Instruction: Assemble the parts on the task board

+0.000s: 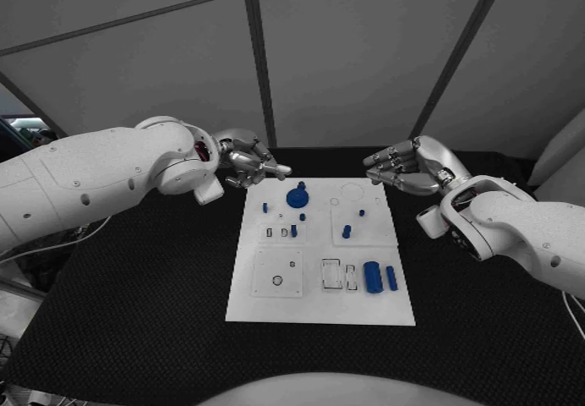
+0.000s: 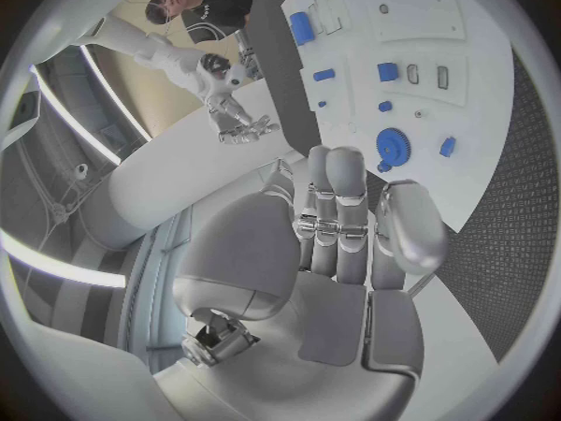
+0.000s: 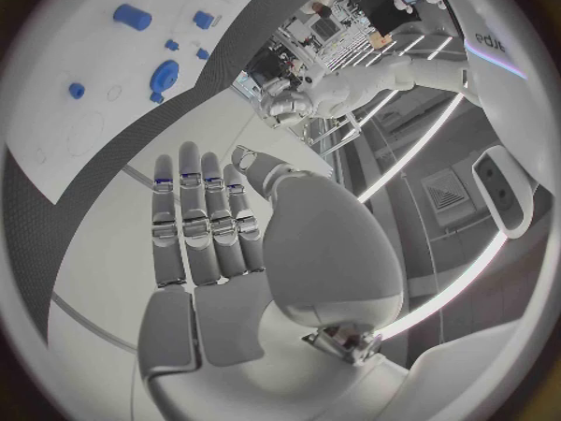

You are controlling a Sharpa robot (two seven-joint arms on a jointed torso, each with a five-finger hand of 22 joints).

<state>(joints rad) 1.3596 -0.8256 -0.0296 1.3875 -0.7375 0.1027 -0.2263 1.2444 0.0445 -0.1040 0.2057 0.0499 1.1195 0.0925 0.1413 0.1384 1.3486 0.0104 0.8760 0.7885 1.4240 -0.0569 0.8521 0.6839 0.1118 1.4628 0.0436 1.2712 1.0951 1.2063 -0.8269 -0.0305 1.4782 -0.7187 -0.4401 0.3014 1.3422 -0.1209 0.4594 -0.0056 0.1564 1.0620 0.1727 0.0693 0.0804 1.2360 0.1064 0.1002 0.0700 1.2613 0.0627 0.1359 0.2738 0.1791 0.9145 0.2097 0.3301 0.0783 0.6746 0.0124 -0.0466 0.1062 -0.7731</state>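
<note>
The white task board [image 1: 329, 309] lies in the middle of the black table. A blue gear [image 1: 297, 198] stands near its far edge, with small blue pegs [image 1: 347, 230] around it. Two blue cylinders [image 1: 372, 277] lie side by side near the board's right edge. My left hand [image 1: 250, 162] hovers just past the board's far left corner, holding nothing; its fingers [image 2: 339, 215] stretch toward the gear [image 2: 392, 144]. My right hand [image 1: 408, 166] hovers beyond the far right corner, fingers [image 3: 199, 225] partly bent, empty. The gear [image 3: 164, 73] lies to its left.
Black table surface [image 1: 134, 288] surrounds the board on all sides. The board has a square plate with a small hole [image 1: 278, 272] at its near left and rectangular slots [image 1: 331, 273] beside the cylinders. Grey wall panels stand behind the table.
</note>
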